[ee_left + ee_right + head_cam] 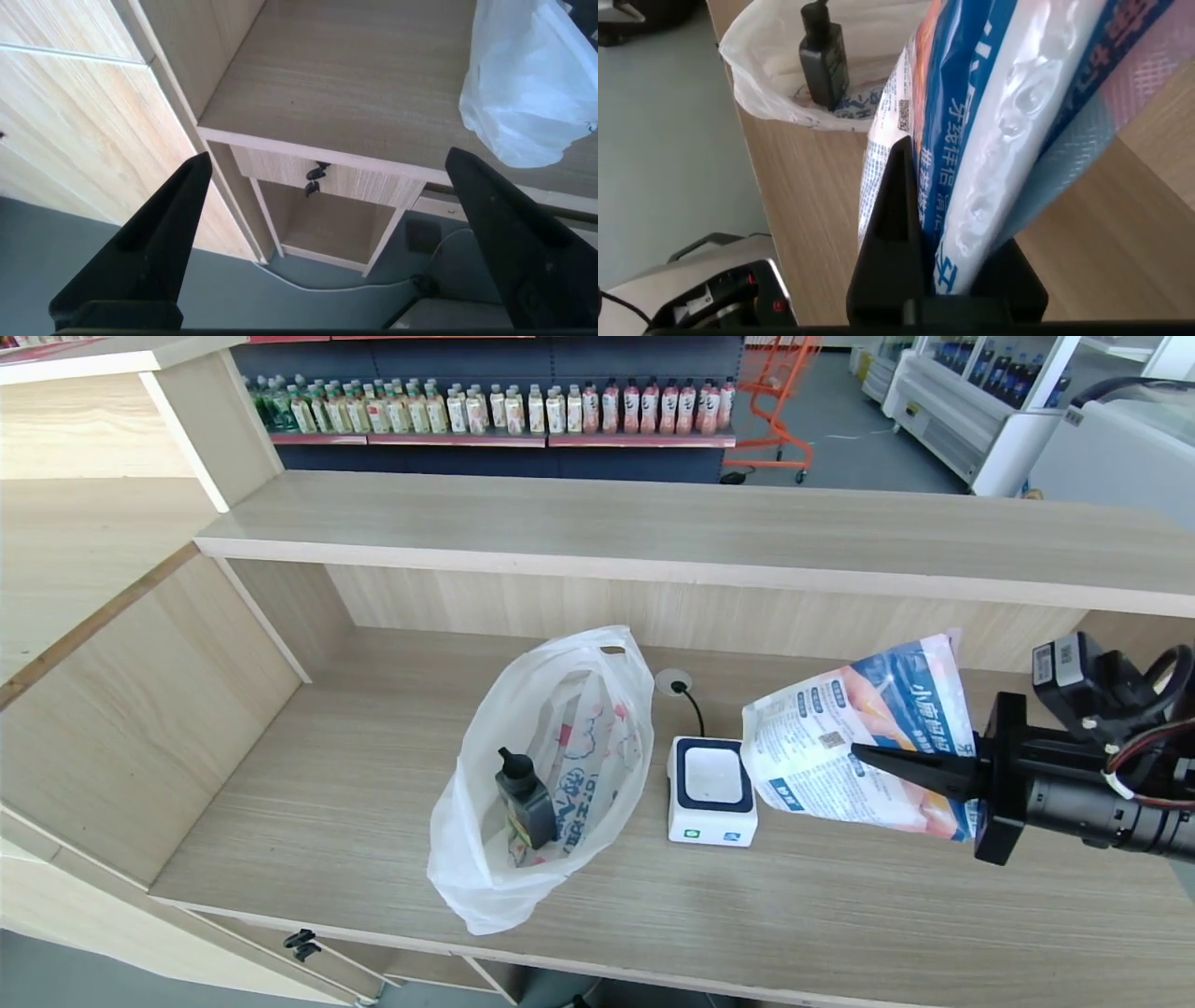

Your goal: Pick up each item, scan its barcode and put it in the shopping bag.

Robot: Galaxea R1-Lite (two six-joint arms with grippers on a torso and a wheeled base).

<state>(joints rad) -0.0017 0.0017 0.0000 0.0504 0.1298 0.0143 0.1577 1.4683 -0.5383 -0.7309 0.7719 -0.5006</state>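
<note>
Two jaws of the left gripper (327,154) stand wide apart, off the near edge of the surface (840,905). On it lies an open white shopping bag (467,868), a black bottle (525,798) inside. The scanner (711,789) sits just beside it. Farther right, the right gripper (868,756) has its jaws clamped on a blue-and-white packet (840,709), raised off the surface.
</note>
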